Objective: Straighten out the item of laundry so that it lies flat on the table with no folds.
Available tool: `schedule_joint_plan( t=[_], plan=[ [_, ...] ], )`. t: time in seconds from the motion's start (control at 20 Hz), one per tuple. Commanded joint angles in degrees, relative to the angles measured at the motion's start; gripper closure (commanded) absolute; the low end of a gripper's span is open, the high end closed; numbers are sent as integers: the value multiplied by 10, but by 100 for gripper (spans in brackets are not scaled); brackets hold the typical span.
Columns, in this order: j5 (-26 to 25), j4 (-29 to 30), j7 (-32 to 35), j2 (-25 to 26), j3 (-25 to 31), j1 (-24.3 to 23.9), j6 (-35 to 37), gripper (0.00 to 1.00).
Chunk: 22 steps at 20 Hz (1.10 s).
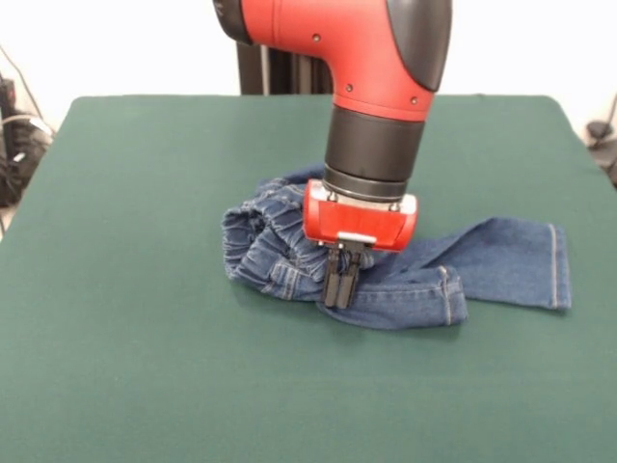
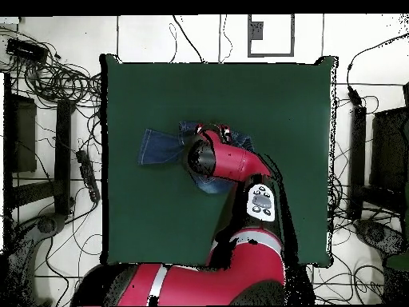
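- gripper (image 1: 341, 289) pointing down, fingers close together, tips pressed into jeans (image 1: 501, 258); a grasp can't be confirmed
- jeans bunched mid-table (image 1: 125, 338), one leg extended flat

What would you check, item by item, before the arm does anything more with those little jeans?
1. Jeans flat: not ok, waistband end bunched, legs folded over.
2. Gripper down at the cloth: ok, its tips reach the denim near the middle.
3. Fingers closed on fabric: cannot tell, they look together.
4. Table has room to spread: ok, green surface all round.
5. Jeans fully on the table: ok.
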Motion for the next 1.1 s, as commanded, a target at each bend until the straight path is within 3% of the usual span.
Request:
schedule_joint_plan(
  t=[0.05,0.2,0.45,0.85,0.9,1.1],
  plan=[
    [37,1,138,5,20,30,-13,100],
    [31,19,133,-19,18,33,8,100],
    [23,61,118,-89,-13,62,114,100],
    [25,85,135,-116,-42,108,136,100],
    [26,86,139,-116,-47,115,140,0],
    [20,97,134,-123,-46,118,131,0]
  ],
)
